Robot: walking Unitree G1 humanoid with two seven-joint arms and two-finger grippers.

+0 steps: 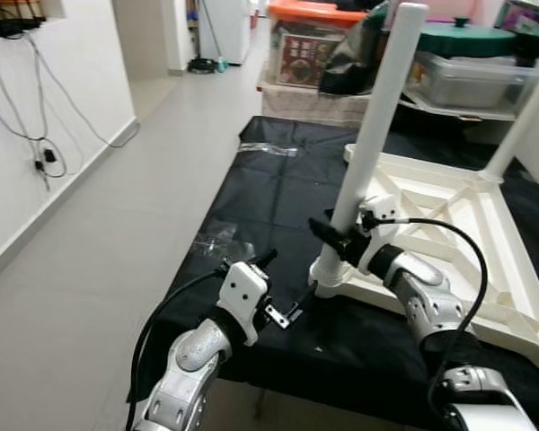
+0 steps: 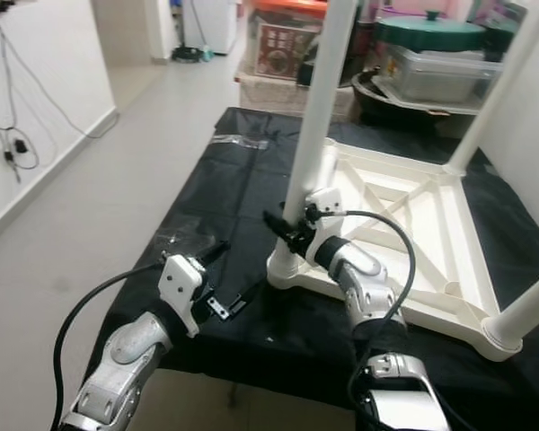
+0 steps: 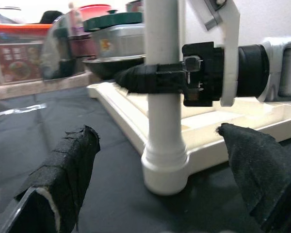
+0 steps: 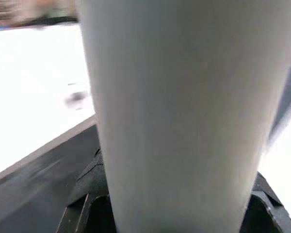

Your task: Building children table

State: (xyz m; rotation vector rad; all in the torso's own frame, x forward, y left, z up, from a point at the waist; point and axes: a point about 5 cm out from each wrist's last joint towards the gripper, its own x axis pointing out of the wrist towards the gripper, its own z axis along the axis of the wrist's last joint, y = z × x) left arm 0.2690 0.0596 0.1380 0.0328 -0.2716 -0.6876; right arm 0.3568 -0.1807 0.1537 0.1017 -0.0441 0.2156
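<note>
A white children's table [image 1: 449, 215] lies upside down on a black cloth [image 1: 269, 189]. Its near-left leg [image 1: 377, 117] stands upright in its corner socket [image 3: 165, 170]. My right gripper [image 1: 334, 235] is shut around this leg low down, just above the socket; the right wrist view has the leg [image 4: 174, 111] pressed between the black fingers [image 4: 82, 199]. My left gripper [image 1: 283, 285] hovers low over the cloth, a short way to the left of the socket. It is open, one finger [image 3: 63, 174] to each side, touching nothing. Two more legs [image 2: 503, 90] [image 2: 530, 310] stand on the right.
Storage boxes [image 1: 310, 45] and a grey tub with a green lid [image 1: 463, 63] crowd the far end. Clear plastic wrappers [image 1: 216, 241] lie on the cloth near its left edge. Tiled floor [image 1: 90, 269] and a white wall with cables [image 1: 36, 135] run along the left.
</note>
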